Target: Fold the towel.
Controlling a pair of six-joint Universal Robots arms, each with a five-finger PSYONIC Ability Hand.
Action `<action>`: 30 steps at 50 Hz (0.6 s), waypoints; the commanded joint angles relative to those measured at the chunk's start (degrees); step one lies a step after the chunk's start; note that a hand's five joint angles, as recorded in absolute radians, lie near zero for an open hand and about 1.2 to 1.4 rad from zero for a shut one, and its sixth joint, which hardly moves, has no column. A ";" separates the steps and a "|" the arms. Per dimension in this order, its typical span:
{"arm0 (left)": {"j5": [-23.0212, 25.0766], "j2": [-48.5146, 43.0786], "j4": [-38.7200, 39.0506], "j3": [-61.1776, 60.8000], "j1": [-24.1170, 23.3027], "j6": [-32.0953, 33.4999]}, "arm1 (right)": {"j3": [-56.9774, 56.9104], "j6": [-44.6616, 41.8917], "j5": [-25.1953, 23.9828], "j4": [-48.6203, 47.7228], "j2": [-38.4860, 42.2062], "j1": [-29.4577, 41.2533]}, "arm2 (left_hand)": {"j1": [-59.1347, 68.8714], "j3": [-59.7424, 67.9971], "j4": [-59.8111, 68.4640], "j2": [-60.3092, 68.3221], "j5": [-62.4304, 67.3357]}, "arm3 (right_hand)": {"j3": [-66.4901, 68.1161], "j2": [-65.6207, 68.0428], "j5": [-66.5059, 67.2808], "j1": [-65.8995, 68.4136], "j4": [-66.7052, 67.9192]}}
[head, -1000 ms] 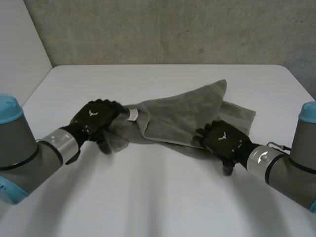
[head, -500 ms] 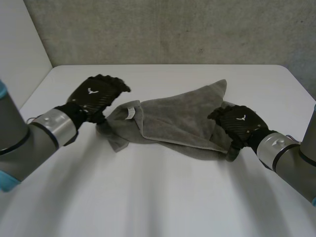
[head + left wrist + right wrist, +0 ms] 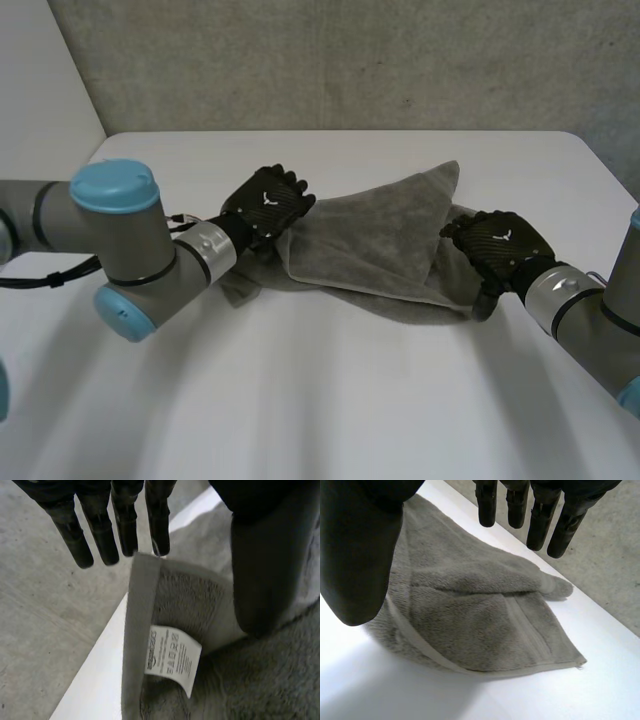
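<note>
Lying bunched across the middle of the head view, the grey towel (image 3: 375, 235) sits on the white surface (image 3: 300, 400). It is partly doubled over, with one pointed corner toward upper centre and a lower layer poking out at right.

At centre-left of the frame the left hand (image 3: 268, 205) is on the towel's left corner. Its arm comes in from the left edge, light-blue cap (image 3: 113, 185) up. In the left wrist view the straight fingers (image 3: 102, 535) and thumb (image 3: 265, 580) have that corner between them. The hemmed edge stands up and touches a fingertip, and the thumb lies against the terry side, so this reads as a pinch on the corner. A white tag (image 3: 172, 657) is sewn at the hem just beside the thumb, printed "amazonbasics". The smaller lines next to it are too small to read.

At centre-right the right hand (image 3: 497, 240) is over the towel's right edge. In the right wrist view its fingers (image 3: 537, 515) are straight and its thumb (image 3: 360, 545) is apart from them, with nothing between. The hand is wide, holding nothing. The towel lies flat on the surface beyond the fingertips, with a folded layer on top and a hemmed corner reaching bare surface.

A grey wall (image 3: 350, 60) stands behind the surface's far edge.
</note>
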 commanded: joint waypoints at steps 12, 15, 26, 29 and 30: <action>-6.34 -3.54 0.38 1.99 0.92 7.26 | -2.34 -21.69 -0.71 -0.59 8.88 -4.05 | 45.12 45.01 45.43 44.95 44.79 | -4.14 -3.60 -3.42 -3.06 -4.58; -8.35 -1.18 -0.15 1.21 1.80 7.26 | -2.51 -21.51 -0.71 -0.50 8.88 -4.14 | 54.50 54.38 54.81 54.33 54.17 | -4.14 -3.60 -3.42 -3.06 -4.58; -9.68 11.48 -0.41 -12.40 8.74 5.86 | -3.22 -14.57 -1.15 -0.86 8.62 -3.35 | 56.20 56.09 56.51 56.03 55.87 | -3.21 -2.68 -2.50 -2.13 -3.66; -9.42 13.94 -0.41 -16.80 10.58 5.33 | -4.44 -11.95 -1.93 -0.94 9.14 -3.26 | 56.20 56.09 56.51 56.03 55.87 | 0.30 0.84 1.01 1.38 -0.15; -9.33 15.34 -0.41 -19.08 11.64 4.90 | -5.06 -10.45 -2.46 -1.03 9.84 -3.09 | 56.20 56.09 56.51 56.03 55.87 | 1.99 2.52 2.70 3.07 1.54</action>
